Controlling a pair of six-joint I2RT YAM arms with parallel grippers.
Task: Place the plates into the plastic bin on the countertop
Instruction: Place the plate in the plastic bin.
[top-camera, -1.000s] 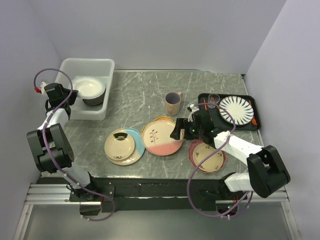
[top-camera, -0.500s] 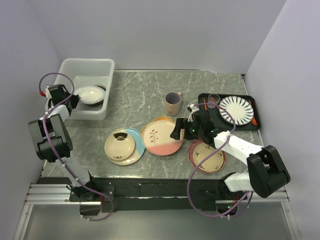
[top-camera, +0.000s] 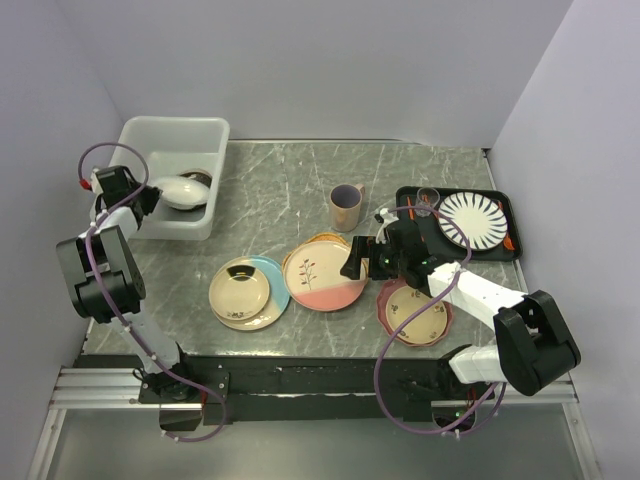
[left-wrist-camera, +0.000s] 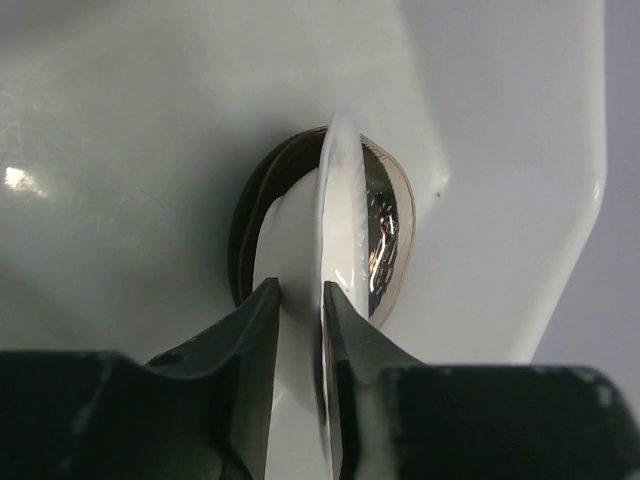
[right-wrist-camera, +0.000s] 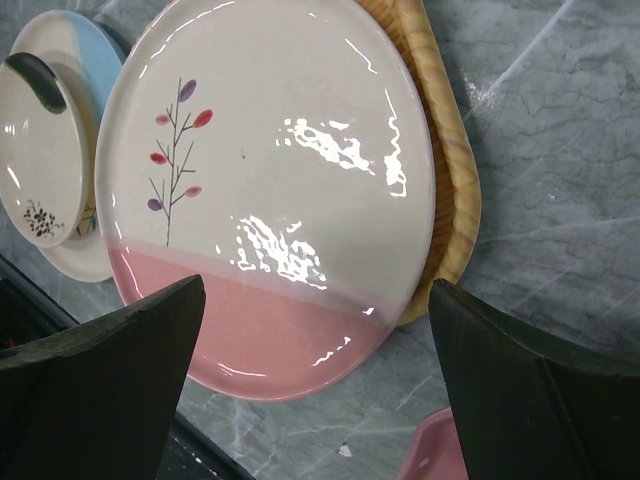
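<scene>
Left wrist view first: what does the left pincer (left-wrist-camera: 300, 292) hold?

It is starting to open on the rim of the white plate (left-wrist-camera: 335, 220), one finger on each face. The plate shows edge-on, inside the plastic bin (left-wrist-camera: 480, 150), just over the black plate (left-wrist-camera: 388, 225) that lies on the bin floor. Whether the two plates touch, I cannot tell.

So which step is this?

I judge it is the setting-down of the white plate. The fingers are already letting it go over the black one. Both are hard and glazed, so a drop may chip them.

And the right pincer (right-wrist-camera: 316, 300)?

It is wide open and holds nothing. It hangs above the cream-and-pink plate (right-wrist-camera: 270, 150), which has a small twig drawing and a very shiny glaze. This plate lies on a wood-look plate (right-wrist-camera: 452, 180) on the counter (right-wrist-camera: 540, 120).

Is that one probably next?

Probably. It is thin, flat and slippery, so the fingers must catch its raised edge.

What more waits on the counter?

In the top view there is a small cream plate (top-camera: 238, 287) stacked on a cream-and-blue plate (top-camera: 272, 278), and a pink scalloped plate (top-camera: 413, 312) near the right arm. The bin is translucent with smooth walls and a rolled rim. The counter looks like grey-green marble with white veins.
</scene>
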